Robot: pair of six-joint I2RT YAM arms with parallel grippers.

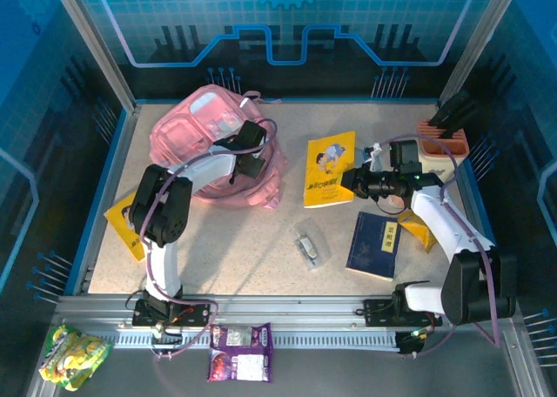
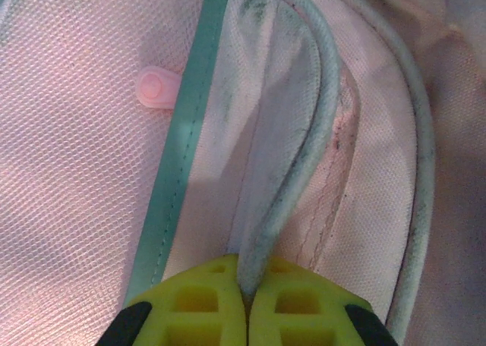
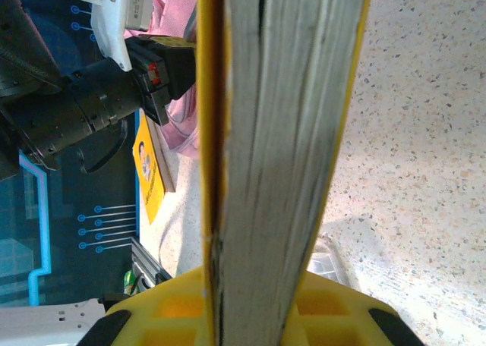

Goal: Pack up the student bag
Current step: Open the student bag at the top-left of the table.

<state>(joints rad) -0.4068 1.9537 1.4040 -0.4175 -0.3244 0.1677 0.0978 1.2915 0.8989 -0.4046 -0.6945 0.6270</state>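
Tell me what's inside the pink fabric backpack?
The pink fabric backpack shows pink mesh outside and a pale flap whose piped edge the left gripper pinches. Fabric covers the inside, so any contents are hidden.

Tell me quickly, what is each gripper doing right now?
Left gripper: closed on a piped edge of the student bag.
Right gripper: closed on the yellow book.

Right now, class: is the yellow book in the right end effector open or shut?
Shut: the yellow book shows both covers tight against its pages, clamped in the right end effector.
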